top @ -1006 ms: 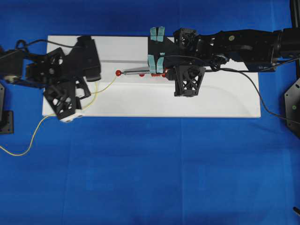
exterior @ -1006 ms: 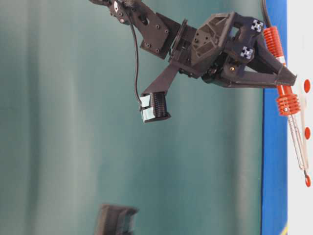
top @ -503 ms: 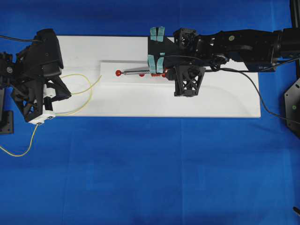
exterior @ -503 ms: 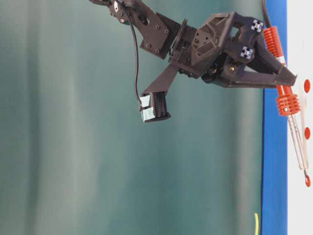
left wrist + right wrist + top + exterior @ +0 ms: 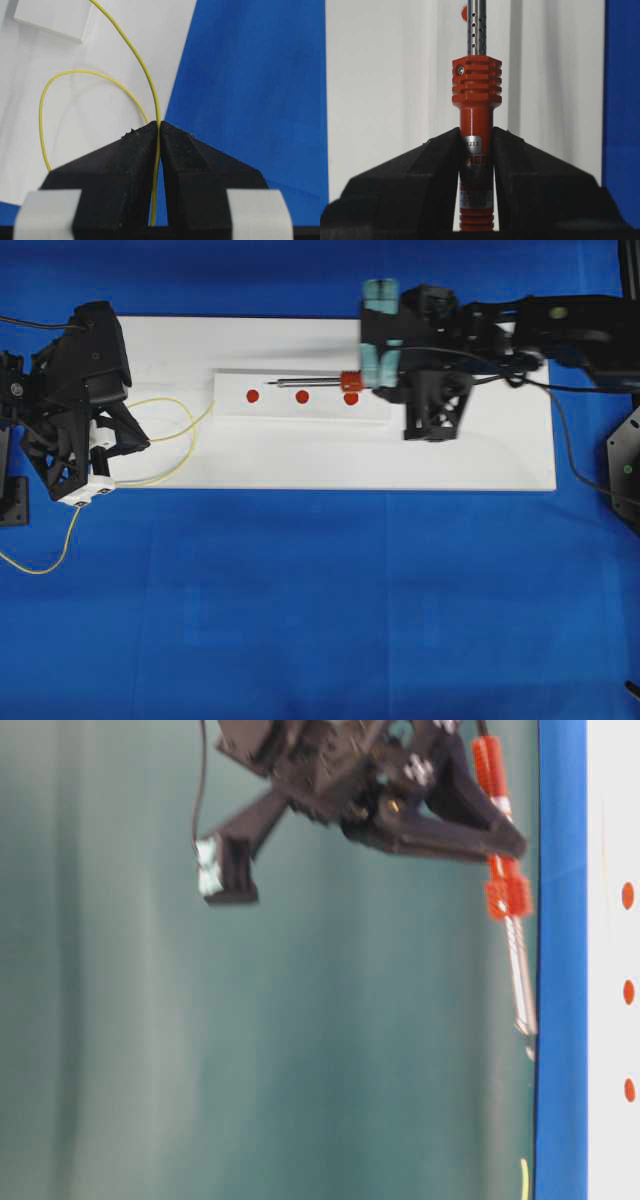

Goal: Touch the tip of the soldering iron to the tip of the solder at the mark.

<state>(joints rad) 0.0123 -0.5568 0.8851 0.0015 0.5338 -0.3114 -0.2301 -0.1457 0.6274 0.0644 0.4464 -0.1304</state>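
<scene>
Right gripper (image 5: 476,145) around soldering iron (image 5: 475,90) handle

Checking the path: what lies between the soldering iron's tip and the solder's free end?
Overhead view: only raised white strip with a red dot, left of the soldering iron, up to the solder.

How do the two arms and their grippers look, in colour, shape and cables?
Both arms are black. The left gripper has a black truss-like frame with a white block at one end; its black fingers are wedge-shaped, with pale pads behind them. The right gripper has the same truss frame, teal patches on its frame, and a thin black cable along the arm.
</scene>
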